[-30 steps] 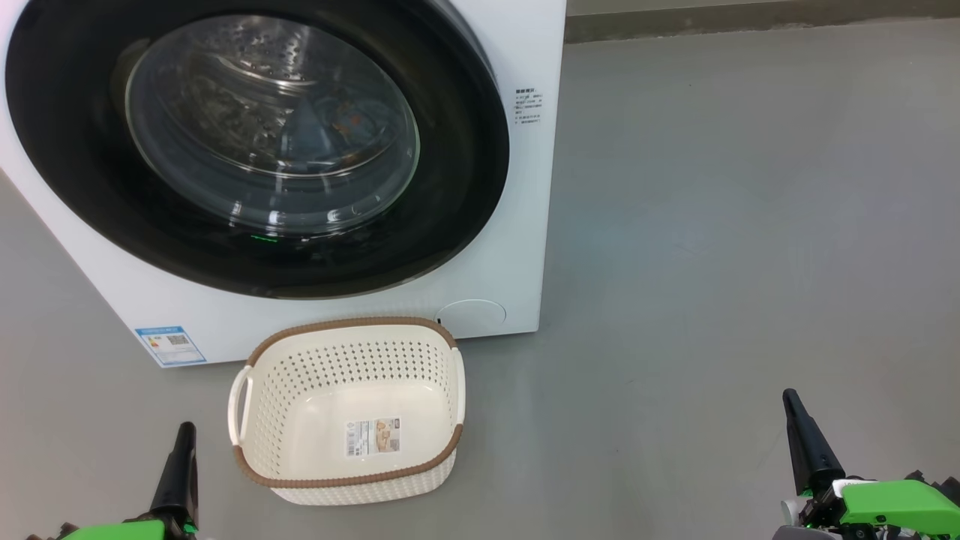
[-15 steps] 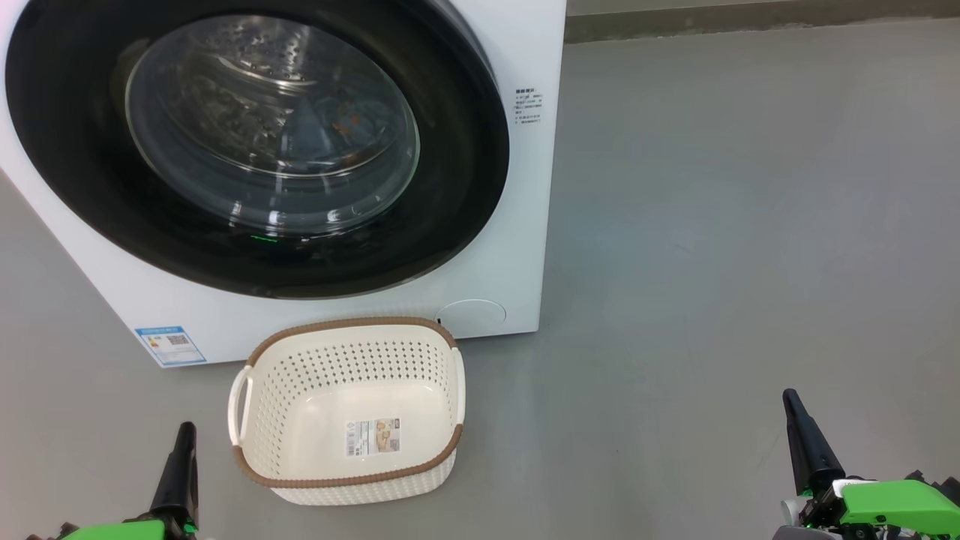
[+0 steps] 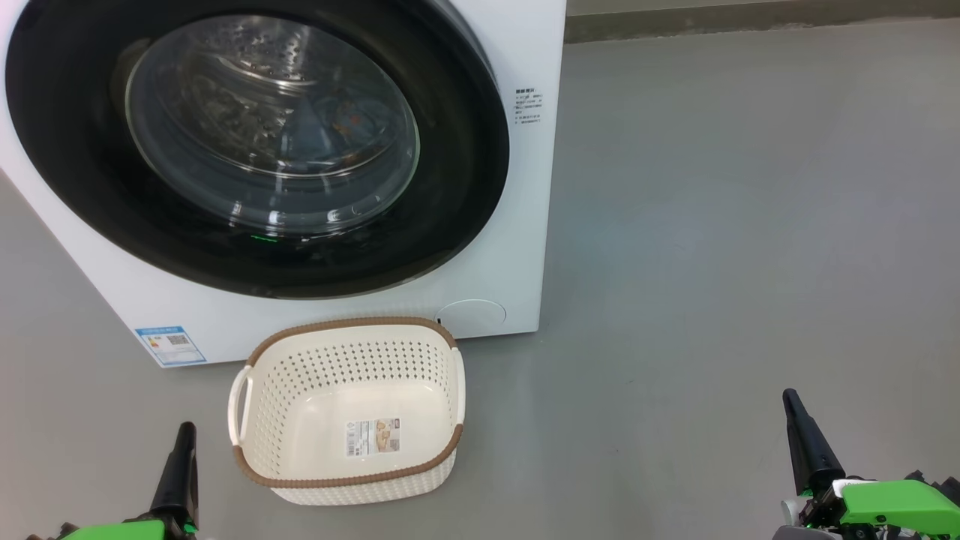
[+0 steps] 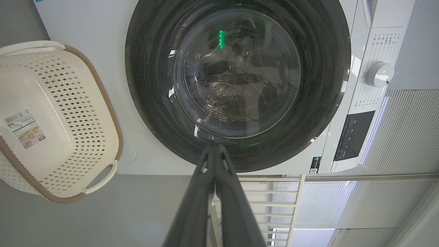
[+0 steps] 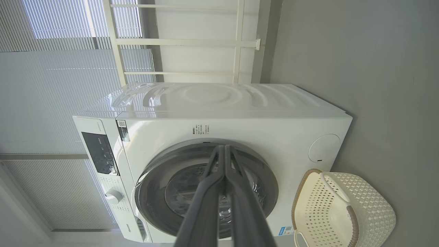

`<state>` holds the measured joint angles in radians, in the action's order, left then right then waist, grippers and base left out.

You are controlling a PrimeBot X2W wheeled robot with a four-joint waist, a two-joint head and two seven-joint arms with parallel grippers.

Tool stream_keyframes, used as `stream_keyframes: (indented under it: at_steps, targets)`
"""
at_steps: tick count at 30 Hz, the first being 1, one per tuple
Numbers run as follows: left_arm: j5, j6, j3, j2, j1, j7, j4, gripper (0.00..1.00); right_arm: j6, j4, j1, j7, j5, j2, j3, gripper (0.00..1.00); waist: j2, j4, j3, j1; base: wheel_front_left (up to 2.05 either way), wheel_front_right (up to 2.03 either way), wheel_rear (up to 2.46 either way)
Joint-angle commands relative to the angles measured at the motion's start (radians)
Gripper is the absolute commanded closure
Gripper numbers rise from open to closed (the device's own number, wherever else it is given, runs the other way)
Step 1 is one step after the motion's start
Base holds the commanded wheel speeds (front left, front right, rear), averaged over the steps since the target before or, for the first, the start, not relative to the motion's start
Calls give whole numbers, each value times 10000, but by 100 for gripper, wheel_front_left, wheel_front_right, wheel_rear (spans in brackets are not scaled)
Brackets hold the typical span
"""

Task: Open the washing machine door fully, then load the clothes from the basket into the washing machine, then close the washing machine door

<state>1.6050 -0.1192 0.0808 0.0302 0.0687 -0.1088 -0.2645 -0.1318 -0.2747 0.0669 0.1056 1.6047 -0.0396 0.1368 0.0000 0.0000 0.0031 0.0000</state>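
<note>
Glossy black-rimmed washing machine door (image 3: 75, 150): flush against the washing machine (image 3: 517, 225). Blue clothes (image 3: 341, 124): behind its glass. Cream basket (image 3: 352, 324): empty, just before it. Both left gripper (image 3: 186, 433) and right gripper (image 3: 791, 403): pinched shut, empty. Risk, I judge: door merely resting uncaught, swinging open again.

basket (image 3: 352, 320) sticker (image 3: 373, 437), energy label (image 3: 169, 345), all illegible

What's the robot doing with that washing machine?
Nothing is being handled right now. The big white front-loading washing machine has its round black-rimmed glass door shut, with light-blue patterned clothes visible inside. The cream perforated plastic basket sits empty on the grey floor in front. The left end effector and right end effector are shut, holding nothing.
</note>
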Motion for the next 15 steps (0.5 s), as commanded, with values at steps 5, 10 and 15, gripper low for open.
stream_keyframes:
  at_steps: [5, 10, 15]
  targets:
    - [38, -115, 327, 200, 393, -42, 194, 100, 11, 299, 410, 75, 41, -106, -232, 100, 0, 0, 0, 0, 0, 0, 0]
    - [38, -115, 327, 200, 393, -42, 194, 100, 11, 299, 410, 75, 41, -106, -232, 100, 0, 0, 0, 0, 0, 0, 0]
    - [38, -115, 327, 200, 393, -42, 194, 100, 11, 299, 410, 75, 41, -106, -232, 100, 0, 0, 0, 0, 0, 0, 0]
